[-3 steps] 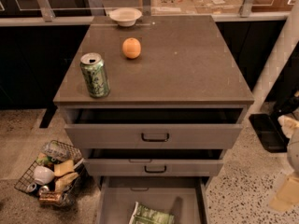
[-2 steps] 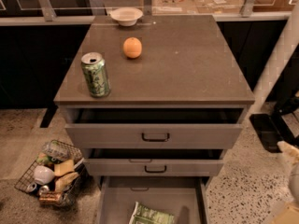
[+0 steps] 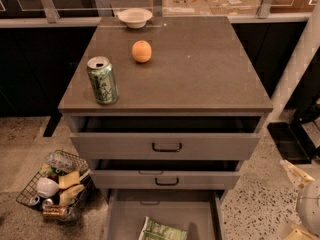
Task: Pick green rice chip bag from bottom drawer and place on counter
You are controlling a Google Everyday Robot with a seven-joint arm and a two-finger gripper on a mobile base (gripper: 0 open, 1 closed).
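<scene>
The green rice chip bag [image 3: 162, 230] lies flat in the open bottom drawer [image 3: 125, 209], near its middle front, cut off by the lower edge of the view. The counter [image 3: 200, 69] is the grey-brown top of the cabinet. My gripper [image 3: 303, 204] is at the lower right edge of the view, above the floor to the right of the bottom drawer, well apart from the bag and holding nothing that shows. Only part of it is in view.
A green drink can [image 3: 102, 80], an orange [image 3: 141, 51] and a white bowl [image 3: 134, 17] stand on the counter's left and back. The two upper drawers [image 3: 166, 146] are slightly open. A wire basket of clutter [image 3: 55, 184] sits on the floor at left. A white post [image 3: 300, 64] is at right.
My gripper has moved downward along the right edge of the view. The bag, drawers and counter objects have not moved.
</scene>
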